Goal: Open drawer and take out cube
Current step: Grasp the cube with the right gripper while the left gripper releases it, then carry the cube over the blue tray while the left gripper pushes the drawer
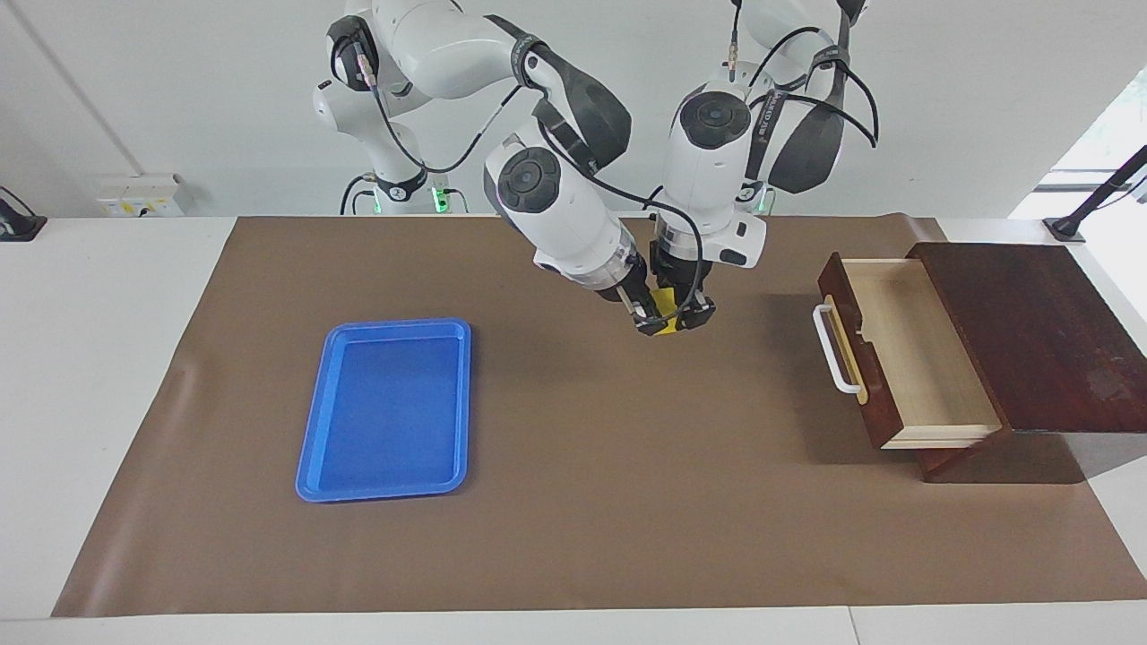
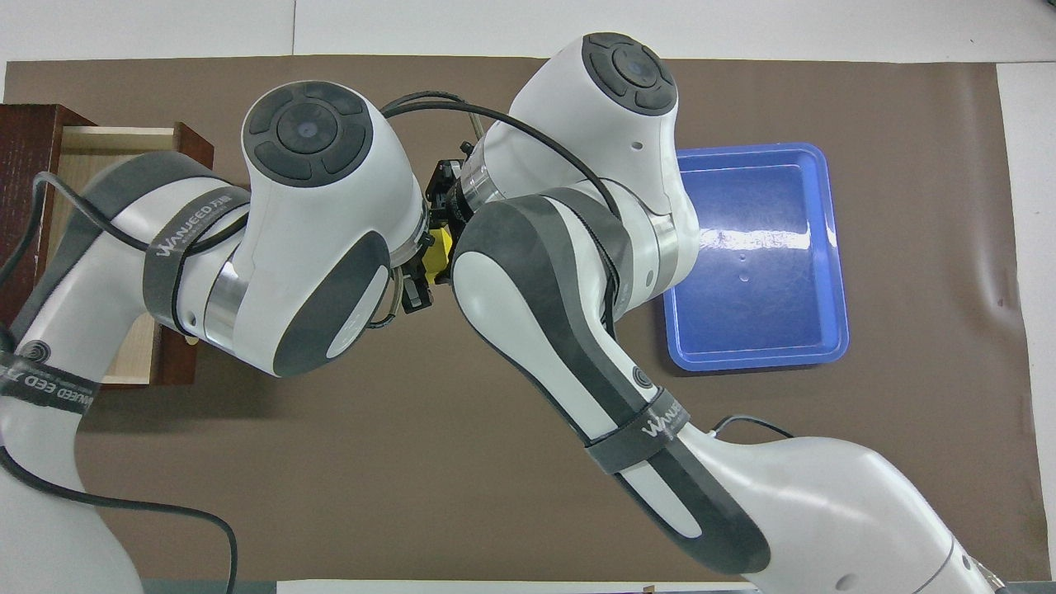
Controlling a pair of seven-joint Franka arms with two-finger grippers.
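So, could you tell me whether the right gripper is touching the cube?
Touching. In the facing view the right gripper is shut on the cube, which the left gripper also holds.

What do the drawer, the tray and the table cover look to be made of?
Drawer: wood, going by the dark reddish varnished front and pale, bare-looking inside; its white handle could be plastic or painted metal.
Tray: probably blue plastic, glossy, with glare in the overhead view.
Table cover: matte brown sheet, perhaps paper, creased at one edge.

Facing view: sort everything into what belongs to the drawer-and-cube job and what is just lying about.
Job:
- drawer, pulled open
- cube, held in the air by left hand and right hand

Lying about:
- blue tray
- brown mat
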